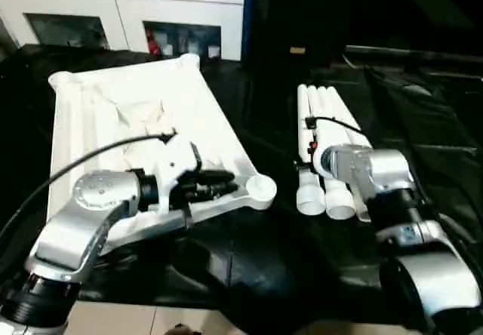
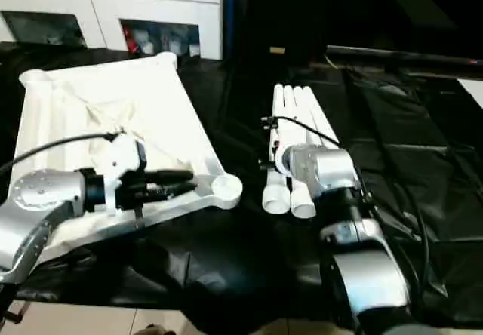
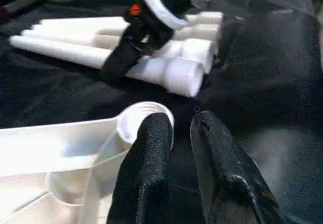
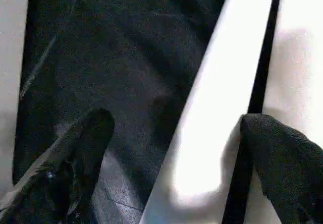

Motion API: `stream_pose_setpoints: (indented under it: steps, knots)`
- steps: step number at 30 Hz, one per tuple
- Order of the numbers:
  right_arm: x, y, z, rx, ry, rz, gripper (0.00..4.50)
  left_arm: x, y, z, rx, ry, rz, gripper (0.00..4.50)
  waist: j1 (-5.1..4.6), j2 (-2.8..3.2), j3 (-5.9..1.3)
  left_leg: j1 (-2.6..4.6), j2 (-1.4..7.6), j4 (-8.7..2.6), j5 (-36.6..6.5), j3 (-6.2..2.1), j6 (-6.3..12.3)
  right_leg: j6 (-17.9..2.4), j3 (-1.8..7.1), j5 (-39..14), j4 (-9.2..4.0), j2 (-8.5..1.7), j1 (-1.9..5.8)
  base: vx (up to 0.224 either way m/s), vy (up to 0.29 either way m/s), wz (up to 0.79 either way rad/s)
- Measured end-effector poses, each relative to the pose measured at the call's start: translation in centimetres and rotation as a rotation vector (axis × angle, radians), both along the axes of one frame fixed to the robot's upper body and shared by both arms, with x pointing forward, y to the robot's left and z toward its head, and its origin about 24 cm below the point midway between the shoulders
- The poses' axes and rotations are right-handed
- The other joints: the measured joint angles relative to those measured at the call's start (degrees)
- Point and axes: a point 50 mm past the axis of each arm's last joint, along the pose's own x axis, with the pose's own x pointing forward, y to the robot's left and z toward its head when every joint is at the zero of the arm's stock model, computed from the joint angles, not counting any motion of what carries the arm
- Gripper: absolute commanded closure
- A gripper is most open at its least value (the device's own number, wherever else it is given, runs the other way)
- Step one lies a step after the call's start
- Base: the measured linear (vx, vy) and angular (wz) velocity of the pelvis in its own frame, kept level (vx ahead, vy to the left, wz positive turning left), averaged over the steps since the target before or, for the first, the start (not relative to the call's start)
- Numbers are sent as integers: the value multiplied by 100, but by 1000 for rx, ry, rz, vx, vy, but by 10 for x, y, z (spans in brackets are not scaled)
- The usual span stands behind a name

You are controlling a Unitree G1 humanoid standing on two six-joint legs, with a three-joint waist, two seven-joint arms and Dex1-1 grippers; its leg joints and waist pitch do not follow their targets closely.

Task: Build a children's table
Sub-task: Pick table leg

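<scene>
The children's table top (image 1: 113, 101) lies upside down on the left, ribbed underside up, with a round corner socket (image 1: 260, 188) at its near right corner. Several white tube legs (image 1: 326, 120) lie bundled side by side to its right. My left gripper (image 1: 220, 184) rests over the top's near edge and points at that socket (image 3: 144, 115). Its fingers (image 3: 151, 153) stand a narrow gap apart with nothing between them. My right gripper (image 4: 176, 120) hangs over the middle of the legs, open wide, its fingers on either side of one leg (image 4: 217, 108) without closing on it.
Black cloth (image 1: 302, 259) covers the work surface. A white cabinet with glass doors (image 1: 128, 18) stands behind the table top. A black cable (image 1: 75, 165) arches over my left forearm, and another runs across the legs by my right wrist (image 1: 336, 121).
</scene>
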Motion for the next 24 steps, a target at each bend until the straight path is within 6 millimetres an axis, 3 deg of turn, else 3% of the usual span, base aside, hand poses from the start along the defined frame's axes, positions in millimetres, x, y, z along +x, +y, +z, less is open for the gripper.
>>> stream_pose_setpoints:
  steps: [5, 6, 24]
  knots:
    - [-3, 3, -6, 15, 43, 13, 1, -2, -1, 0, 18, 7, -22, 358, 0, 0, 0, 3, 0, -9, 4, 0, -1, -1, 0, 1, -1, 1, 0, 0, 0, 0]
    - [-3, 3, -8, 17, 53, 15, 0, -3, -1, -1, 22, 15, -29, 330, 0, 0, 0, 4, 0, -9, 4, 0, -1, -1, 0, 1, -1, 2, 1, 0, 0, 0]
    - [-5, 4, -18, 31, 121, 0, 148, -7, 1, 0, 85, 37, -41, 202, 10, 0, -1, 6, 0, -10, 6, 0, -1, -1, -2, 1, 0, 2, 2, 0, 0, 0]
